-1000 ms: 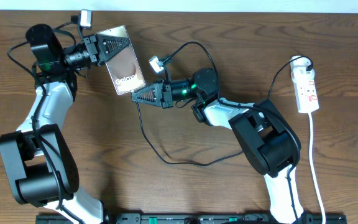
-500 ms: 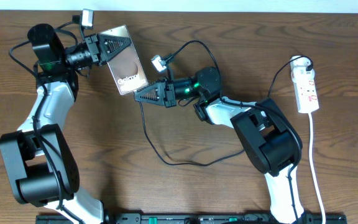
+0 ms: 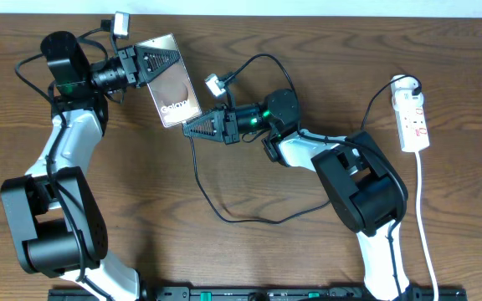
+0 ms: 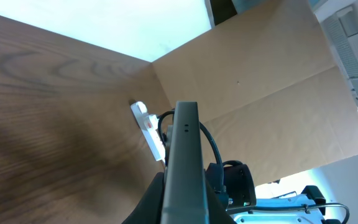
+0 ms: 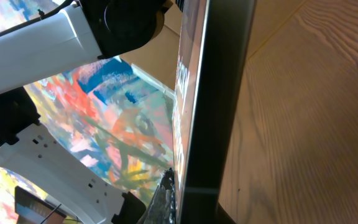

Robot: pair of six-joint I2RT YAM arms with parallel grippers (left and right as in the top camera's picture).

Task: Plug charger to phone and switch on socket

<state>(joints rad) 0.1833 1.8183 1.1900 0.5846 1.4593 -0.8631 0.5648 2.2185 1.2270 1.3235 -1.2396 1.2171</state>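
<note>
The phone (image 3: 174, 84), brown-black with white "Galaxy" lettering, is held off the table by my left gripper (image 3: 153, 60), which is shut on its far end. In the left wrist view its thin edge (image 4: 182, 162) runs up between the fingers (image 4: 182, 211). My right gripper (image 3: 187, 130) sits at the phone's near end, fingers together where the charger cable (image 3: 224, 213) comes out. The connector tip is hidden. In the right wrist view the phone's dark edge (image 5: 219, 93) fills the middle above the fingers (image 5: 194, 205). The white socket (image 3: 413, 117) lies at the far right.
The charger cable loops across the table's middle and runs up to the plug at the socket's top (image 3: 404, 84). The socket's white cord (image 3: 425, 226) trails toward the front edge. A brown cardboard wall (image 4: 260, 93) stands to the right of the table. The socket also shows in the left wrist view (image 4: 148, 127).
The left gripper has carried the phone slightly right, toward the right gripper. The right gripper has shifted a little to the right and stays at the phone's near end.
</note>
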